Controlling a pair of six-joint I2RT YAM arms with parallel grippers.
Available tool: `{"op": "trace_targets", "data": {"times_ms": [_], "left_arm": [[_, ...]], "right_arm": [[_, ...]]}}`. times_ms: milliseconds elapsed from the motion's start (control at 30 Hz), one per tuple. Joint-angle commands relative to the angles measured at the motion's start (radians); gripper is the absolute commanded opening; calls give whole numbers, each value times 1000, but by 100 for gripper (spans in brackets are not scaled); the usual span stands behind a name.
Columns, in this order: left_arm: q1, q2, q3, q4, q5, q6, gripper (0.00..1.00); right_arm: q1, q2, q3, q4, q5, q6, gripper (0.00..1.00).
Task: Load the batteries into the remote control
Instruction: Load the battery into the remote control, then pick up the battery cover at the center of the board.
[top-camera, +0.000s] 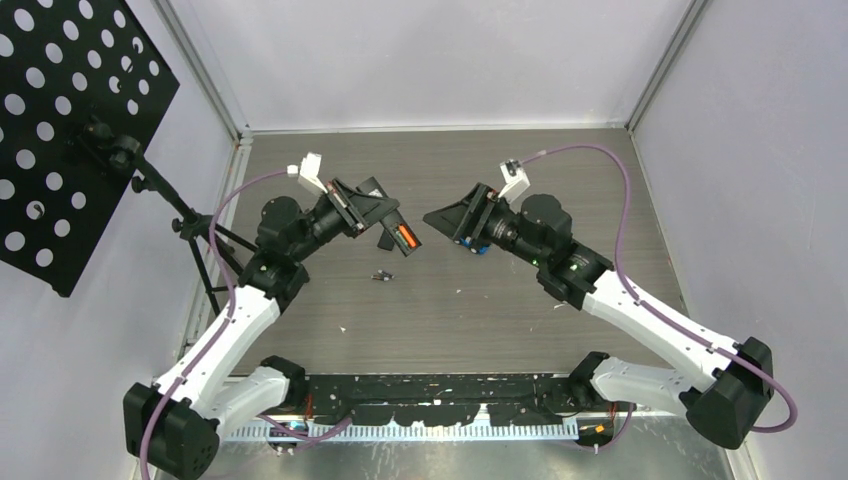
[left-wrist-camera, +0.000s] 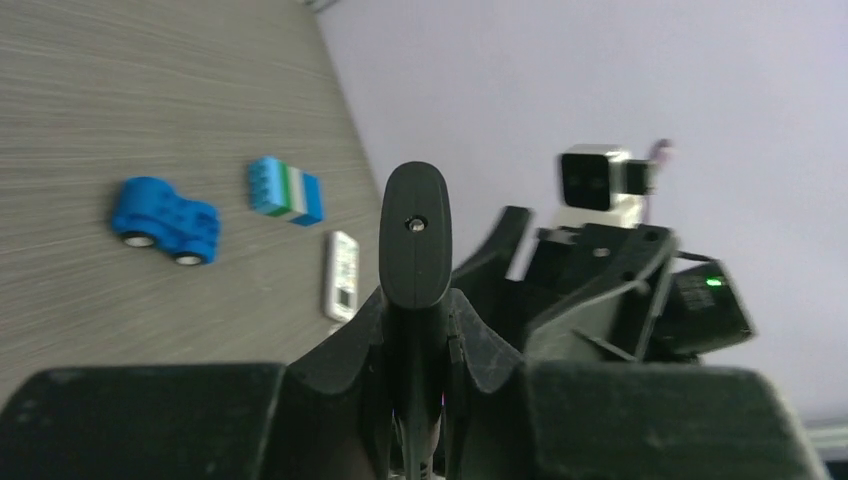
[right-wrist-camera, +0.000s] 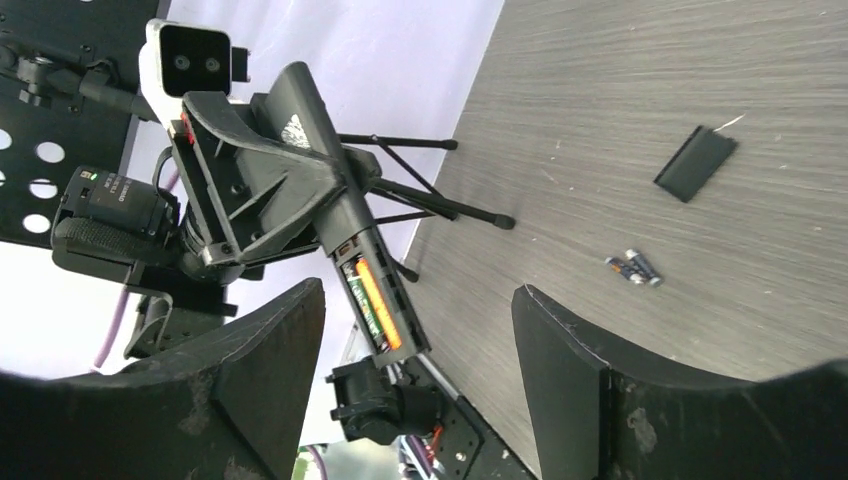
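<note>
The left gripper (top-camera: 362, 208) is clamped on a slim black plastic remote control (right-wrist-camera: 362, 262), its open bay holding an orange-red battery (right-wrist-camera: 378, 300) beside a dark green battery (right-wrist-camera: 362, 303). The right gripper (right-wrist-camera: 418, 290) hangs spread wide, empty. Two tiny dark loose batteries (right-wrist-camera: 633, 268) lie on the grey wood-grain table (right-wrist-camera: 640, 80): light, smooth, apt to roll, so pinching across the middle seems safest.
</note>
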Motion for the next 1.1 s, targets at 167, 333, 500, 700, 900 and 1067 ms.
{"op": "trace_targets", "data": {"times_ms": [167,333,500,700,900,1067], "left_arm": [[47,-87,30,-500,-414,355,0],[58,-137,-6,-533,-483,367,0],[58,-188,1,-630,-581,389,0],[58,-229,-5,-671,-636,397,0],[58,-221,-8,-653,-624,388,0],[59,-213,-8,-646,-616,385,0]], "right_arm": [[-37,226,238,-332,68,-177,71],[50,543,462,-436,224,-264,59],[115,845,754,-571,273,-449,42],[123,1093,1032,-798,271,-588,39],[126,1181,1106,-804,210,-665,47],[125,1319,1310,-951,177,-701,49]]}}
